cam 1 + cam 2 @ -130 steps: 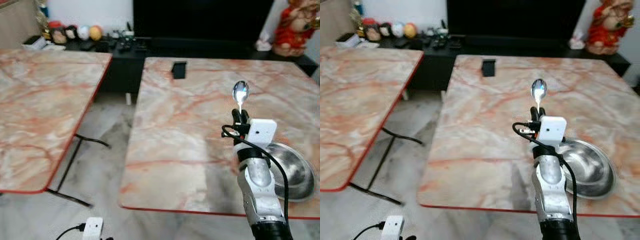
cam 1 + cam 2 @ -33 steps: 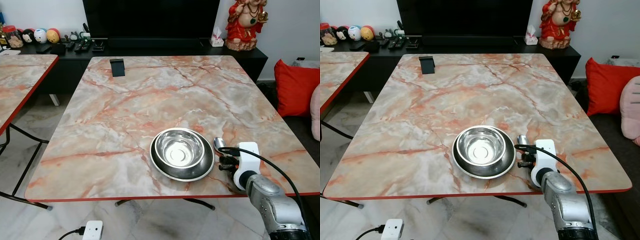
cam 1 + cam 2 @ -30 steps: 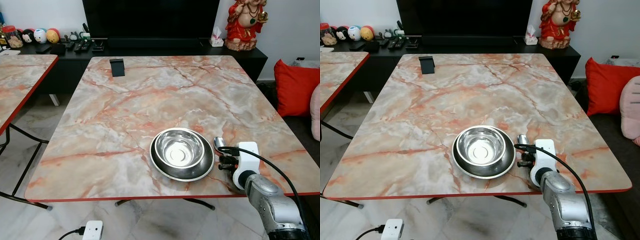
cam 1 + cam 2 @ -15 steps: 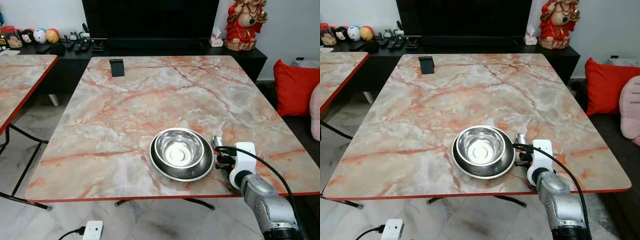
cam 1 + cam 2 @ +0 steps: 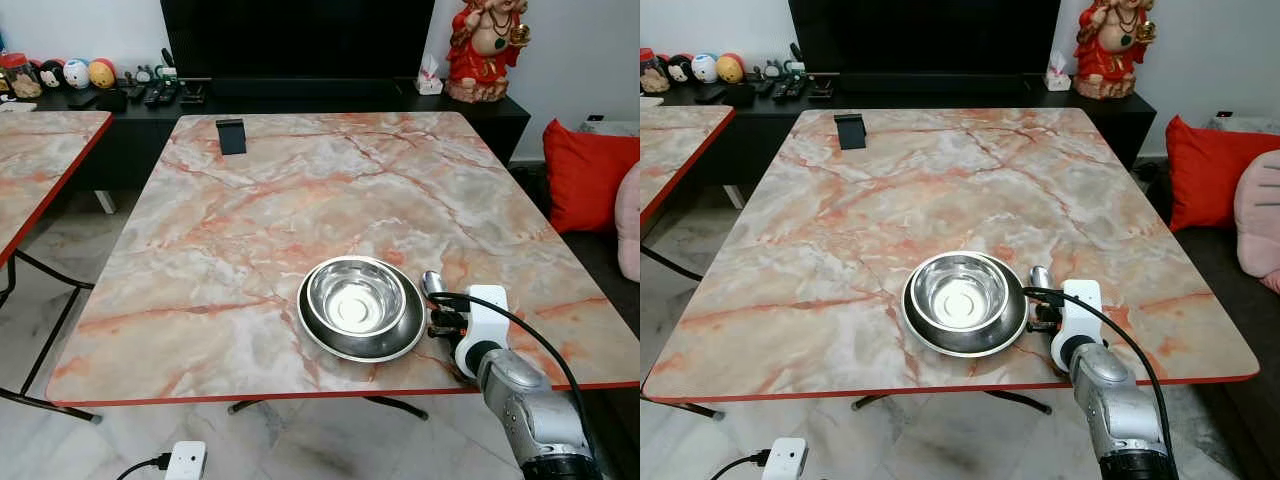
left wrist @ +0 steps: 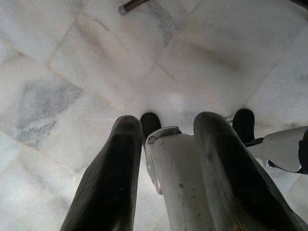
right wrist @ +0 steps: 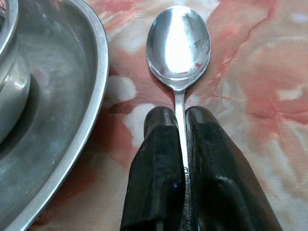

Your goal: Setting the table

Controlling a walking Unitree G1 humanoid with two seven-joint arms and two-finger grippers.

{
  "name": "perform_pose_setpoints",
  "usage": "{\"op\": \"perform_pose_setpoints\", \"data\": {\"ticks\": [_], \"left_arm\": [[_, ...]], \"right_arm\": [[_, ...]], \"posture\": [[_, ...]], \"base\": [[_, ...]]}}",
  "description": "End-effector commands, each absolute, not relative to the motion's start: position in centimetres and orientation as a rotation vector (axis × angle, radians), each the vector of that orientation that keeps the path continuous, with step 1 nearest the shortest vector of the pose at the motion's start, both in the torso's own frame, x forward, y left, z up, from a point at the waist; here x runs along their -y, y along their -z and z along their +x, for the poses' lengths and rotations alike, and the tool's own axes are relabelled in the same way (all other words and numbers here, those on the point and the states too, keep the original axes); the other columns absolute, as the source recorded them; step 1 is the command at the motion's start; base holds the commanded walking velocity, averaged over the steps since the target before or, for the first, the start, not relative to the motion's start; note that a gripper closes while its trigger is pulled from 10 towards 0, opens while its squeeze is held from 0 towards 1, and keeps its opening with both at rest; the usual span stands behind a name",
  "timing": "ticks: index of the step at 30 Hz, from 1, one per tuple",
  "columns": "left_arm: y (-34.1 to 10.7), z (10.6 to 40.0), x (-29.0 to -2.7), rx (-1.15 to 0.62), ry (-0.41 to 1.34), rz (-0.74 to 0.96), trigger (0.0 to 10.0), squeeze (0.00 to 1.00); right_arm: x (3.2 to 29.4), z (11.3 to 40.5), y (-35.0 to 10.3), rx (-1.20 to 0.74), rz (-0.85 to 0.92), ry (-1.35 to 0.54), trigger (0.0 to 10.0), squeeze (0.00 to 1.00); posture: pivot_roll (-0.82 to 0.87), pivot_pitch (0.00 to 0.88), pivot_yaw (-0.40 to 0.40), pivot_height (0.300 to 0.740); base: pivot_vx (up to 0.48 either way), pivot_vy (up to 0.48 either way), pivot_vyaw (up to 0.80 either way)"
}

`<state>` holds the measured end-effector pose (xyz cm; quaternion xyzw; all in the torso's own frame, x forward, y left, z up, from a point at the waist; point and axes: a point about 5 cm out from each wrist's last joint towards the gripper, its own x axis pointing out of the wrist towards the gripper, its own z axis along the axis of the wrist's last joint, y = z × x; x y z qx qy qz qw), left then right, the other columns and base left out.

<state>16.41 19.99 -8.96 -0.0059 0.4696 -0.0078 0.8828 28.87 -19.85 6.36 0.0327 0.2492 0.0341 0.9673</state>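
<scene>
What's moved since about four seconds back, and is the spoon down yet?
The right gripper has carried the spoon down from held upright in the air to low on the table, just right of the plate, and is still shut on its handle. The view has swung too, so that shift is the camera. The bowl stays in the plate; the left gripper hangs idle.

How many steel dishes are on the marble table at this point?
2: a bowl nested in a wider plate, both near the table's front edge. Just to their right, the right gripper holds a spoon with jaws shut on its handle.
</scene>
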Motion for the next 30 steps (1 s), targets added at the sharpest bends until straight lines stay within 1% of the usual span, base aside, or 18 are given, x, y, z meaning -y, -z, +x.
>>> {"op": "perform_pose_setpoints", "data": {"ticks": [1, 5, 6, 7, 8, 9, 10, 14, 15, 16, 30], "left_arm": [[9.01, 16.25, -20.16, -0.991, 0.030, 0.010, 10.0, 0.00], [9.01, 16.25, -20.17, -0.991, 0.030, 0.011, 10.0, 0.00], [9.01, 16.25, -20.17, -0.991, 0.031, 0.011, 10.0, 0.00], [9.01, 16.25, -20.17, -0.991, 0.031, 0.012, 10.0, 0.00], [9.01, 16.25, -20.17, -0.991, 0.031, 0.011, 10.0, 0.00], [9.01, 16.25, -20.17, -0.991, 0.031, 0.011, 10.0, 0.00], [9.01, 16.25, -20.17, -0.991, 0.031, 0.012, 10.0, 0.00], [9.01, 16.24, -20.17, -0.991, 0.032, 0.012, 10.0, 0.00], [9.01, 16.24, -20.18, -0.991, 0.032, 0.012, 10.0, 0.00], [9.01, 16.24, -20.17, -0.991, 0.032, 0.011, 10.0, 0.00], [9.01, 16.24, -20.16, -0.991, 0.034, 0.013, 10.0, 0.00]], "right_arm": [[19.84, 28.51, -5.34, -0.560, 0.061, -0.066, 10.0, 0.00], [19.74, 28.54, -5.32, -0.559, 0.061, -0.076, 10.0, 0.00], [19.66, 28.55, -5.33, -0.558, 0.059, -0.085, 10.0, 0.11], [19.64, 28.56, -5.34, -0.558, 0.059, -0.087, 10.0, 0.47], [19.61, 28.57, -5.34, -0.558, 0.059, -0.088, 10.0, 0.71], [19.61, 28.57, -5.33, -0.558, 0.059, -0.088, 10.0, 0.71], [19.57, 28.59, -5.32, -0.558, 0.057, -0.088, 10.0, 0.78], [19.56, 28.56, -5.30, -0.558, 0.053, -0.088, 10.0, 0.72], [19.54, 28.56, -5.31, -0.558, 0.053, -0.090, 10.0, 0.27], [19.54, 28.57, -5.31, -0.558, 0.053, -0.091, 10.0, 0.00], [19.28, 28.58, -5.39, -0.560, 0.056, -0.099, 10.0, 0.00]], "posture": [[-0.03, 0.000, -0.014, 0.736], [-0.03, 0.000, -0.013, 0.736], [-0.03, 0.000, -0.013, 0.736], [-0.03, 0.000, -0.013, 0.736], [-0.03, 0.000, -0.013, 0.736], [-0.03, 0.000, -0.013, 0.736], [-0.03, 0.000, -0.013, 0.736], [-0.03, 0.000, -0.014, 0.736], [-0.03, 0.000, -0.012, 0.736], [-0.03, 0.000, -0.013, 0.736], [-0.03, 0.000, -0.013, 0.736]], "base": [[0.000, 0.000, 0.00], [0.000, 0.000, 0.00], [0.000, 0.000, 0.00], [0.000, 0.000, 0.00], [0.000, 0.000, 0.00], [0.000, 0.000, 0.00], [0.000, 0.000, 0.00], [0.000, 0.000, 0.00], [0.000, 0.000, 0.00], [0.000, 0.000, 0.00], [0.000, 0.000, 0.00]]}}
